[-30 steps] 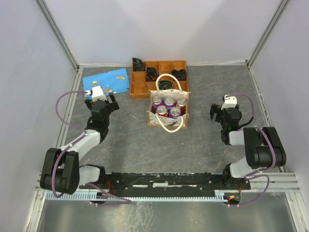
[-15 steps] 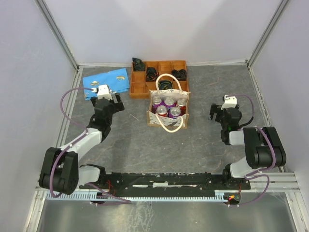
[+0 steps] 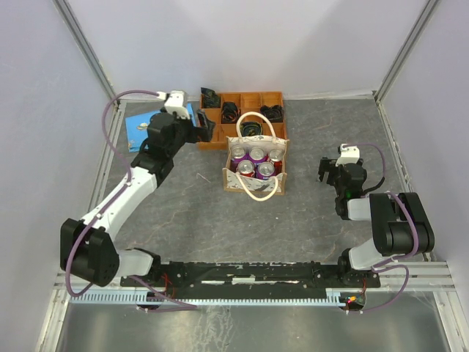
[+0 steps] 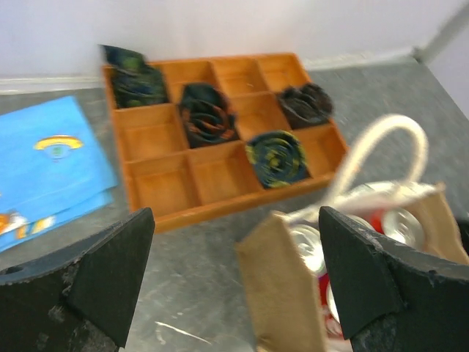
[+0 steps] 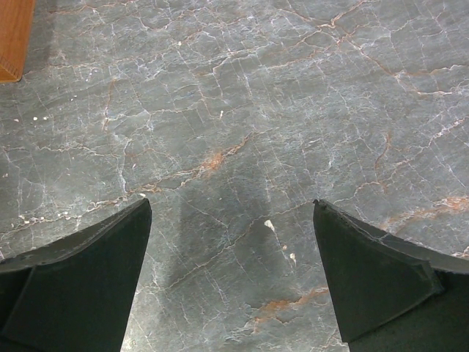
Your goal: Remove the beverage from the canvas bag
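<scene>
The cream canvas bag (image 3: 255, 179) stands mid-table with two off-white loop handles and holds several purple and red beverage cans (image 3: 256, 162). My left gripper (image 3: 203, 130) is open and empty, raised just left of the bag near the wooden tray. In the left wrist view the bag's near wall (image 4: 282, 286) and silver can tops (image 4: 392, 223) lie between the open fingers (image 4: 110, 271). My right gripper (image 3: 328, 169) is open and empty over bare table right of the bag; its wrist view shows only grey stone between its fingers (image 5: 374, 275).
An orange-brown compartmented wooden tray (image 3: 212, 136) with dark coiled items sits behind the bag, and also shows in the left wrist view (image 4: 165, 187). A blue booklet (image 3: 143, 122) lies at the back left. White walls enclose the table.
My left arm has risen and swung right and back, from beside the blue booklet towards the tray and bag. The right arm, bag and cans have not moved.
</scene>
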{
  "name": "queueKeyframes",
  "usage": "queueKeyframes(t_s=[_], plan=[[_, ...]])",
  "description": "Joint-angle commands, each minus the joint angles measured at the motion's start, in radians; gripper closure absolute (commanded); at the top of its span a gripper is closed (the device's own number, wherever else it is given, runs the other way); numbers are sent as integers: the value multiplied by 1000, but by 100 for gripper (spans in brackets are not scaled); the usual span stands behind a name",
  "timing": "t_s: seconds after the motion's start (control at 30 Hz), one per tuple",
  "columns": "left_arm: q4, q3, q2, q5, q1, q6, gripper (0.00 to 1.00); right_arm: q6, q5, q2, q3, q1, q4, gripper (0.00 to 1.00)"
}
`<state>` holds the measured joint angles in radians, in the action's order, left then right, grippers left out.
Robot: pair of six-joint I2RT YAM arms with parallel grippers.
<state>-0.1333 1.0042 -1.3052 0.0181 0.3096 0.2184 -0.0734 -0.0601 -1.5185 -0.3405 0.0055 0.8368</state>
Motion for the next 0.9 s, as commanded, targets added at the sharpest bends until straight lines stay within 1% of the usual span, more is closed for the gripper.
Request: queueKeyframes(t_s=[0.0,0.07,0.17,0.2,0.33,0.37,0.4,0.5,0.6,0.67,0.7,0.73,0.77,0.87], plan=[[98,88,-19,69,122,-66,0,12,5,4,-29,-1,24,1],[116,109,-37,90,171,-76,6,12,5,5,-29,-2,24,1],[101,131,-80,143,240,-81,38,13,5,4,-29,-2,24,1],[97,139,-97,154,265,-85,47,12,5,4,-29,-1,25,1],[104,184,-167,174,367,-123,74,12,5,4,-29,-1,24,1],[110,195,-185,175,390,-134,79,12,4,4,-29,-1,24,1],[119,208,-206,175,408,-147,82,12,5,4,-29,-2,25,1],[155,242,-258,152,463,-177,82,12,4,4,-29,-1,24,1],[189,263,-300,105,511,-200,78,12,5,5,-29,-1,24,1],[205,276,-319,75,537,-202,72,13,4,4,-28,-2,25,1],[215,283,-329,61,549,-200,66,13,5,5,-29,-1,25,1],[225,293,-341,38,560,-197,58,12,5,5,-28,-2,24,1],[236,306,-350,11,572,-189,55,13,4,6,-29,-1,24,1],[279,349,-390,-73,596,-149,53,13,5,4,-29,-2,24,1]])
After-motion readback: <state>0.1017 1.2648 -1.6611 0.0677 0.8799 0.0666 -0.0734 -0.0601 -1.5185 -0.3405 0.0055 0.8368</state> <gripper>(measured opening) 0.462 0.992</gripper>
